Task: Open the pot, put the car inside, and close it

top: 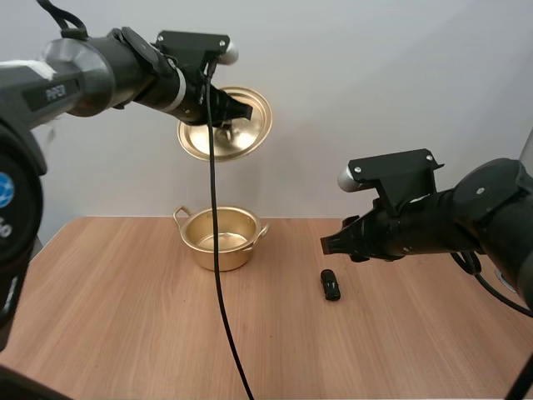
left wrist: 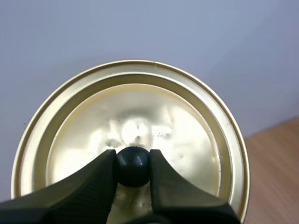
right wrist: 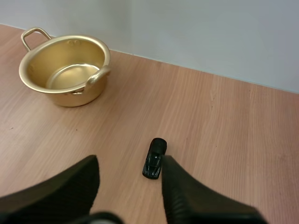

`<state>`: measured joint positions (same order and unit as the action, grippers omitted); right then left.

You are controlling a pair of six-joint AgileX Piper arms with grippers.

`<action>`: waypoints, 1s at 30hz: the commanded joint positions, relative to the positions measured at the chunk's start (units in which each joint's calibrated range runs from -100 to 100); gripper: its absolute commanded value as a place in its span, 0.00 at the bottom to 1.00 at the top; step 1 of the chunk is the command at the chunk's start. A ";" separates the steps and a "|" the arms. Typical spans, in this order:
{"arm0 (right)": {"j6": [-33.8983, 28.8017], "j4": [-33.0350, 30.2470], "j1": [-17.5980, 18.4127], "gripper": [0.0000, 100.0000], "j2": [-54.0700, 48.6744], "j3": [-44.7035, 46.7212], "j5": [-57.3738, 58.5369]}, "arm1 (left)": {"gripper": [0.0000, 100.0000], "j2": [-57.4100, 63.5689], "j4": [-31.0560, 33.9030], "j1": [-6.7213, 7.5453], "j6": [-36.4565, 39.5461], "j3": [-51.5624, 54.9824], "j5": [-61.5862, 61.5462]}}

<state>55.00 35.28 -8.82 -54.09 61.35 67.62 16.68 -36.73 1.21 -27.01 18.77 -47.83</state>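
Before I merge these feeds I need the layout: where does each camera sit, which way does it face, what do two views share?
High view: behind and above the bases, facing forward and down over the table; both arms show.
Left wrist view: on the left arm, facing the held lid; left gripper pinches its knob.
Right wrist view: on the right arm, looking down at pot and car past the open right gripper.
High and right wrist views share pot and car.

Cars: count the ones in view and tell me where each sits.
1. The car lies on the table, to the right of the open pot and close to the open right pincer. The pot's inside shows bare, so none hides there.
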 commanded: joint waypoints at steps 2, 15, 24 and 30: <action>0.19 0.01 -0.01 0.64 31.09 -0.89 -2.40 | 0.00 8.99 0.07 -0.02 0.05 -0.35 1.96; 5.40 5.16 -0.01 0.68 42.30 -4.83 -6.74 | 0.00 9.90 0.07 -0.02 2.01 -4.51 -2.54; 6.54 3.36 3.70 0.75 46.38 -6.99 -11.75 | 0.00 9.90 0.07 -0.02 2.01 -4.50 -2.93; 5.73 3.49 4.47 0.76 46.52 -8.24 -17.88 | 0.00 9.90 0.07 -0.02 2.01 -4.50 -3.31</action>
<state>60.74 38.79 -4.49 -7.54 53.16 51.60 26.58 -36.71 1.21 -24.95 14.32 -51.07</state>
